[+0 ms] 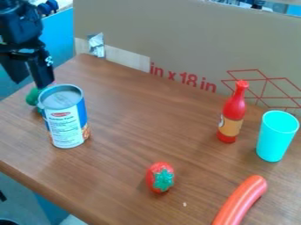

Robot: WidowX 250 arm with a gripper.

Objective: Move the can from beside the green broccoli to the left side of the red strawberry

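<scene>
Up by the can (66, 125), ur gripper (31, 78) hangs w/ its fingers apart. You've a green toy (31, 96) behind the can.

On the table (132, 118), an upright blue-white can (64, 121) partly hides a green object (32, 96)

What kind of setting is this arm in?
Probably a lab or workshop test bench: a brown wood-grain tabletop with a black robot arm over it, a printed cardboard sheet standing behind as a backdrop, and toy-like props such as the glossy red-orange sausage.
</scene>
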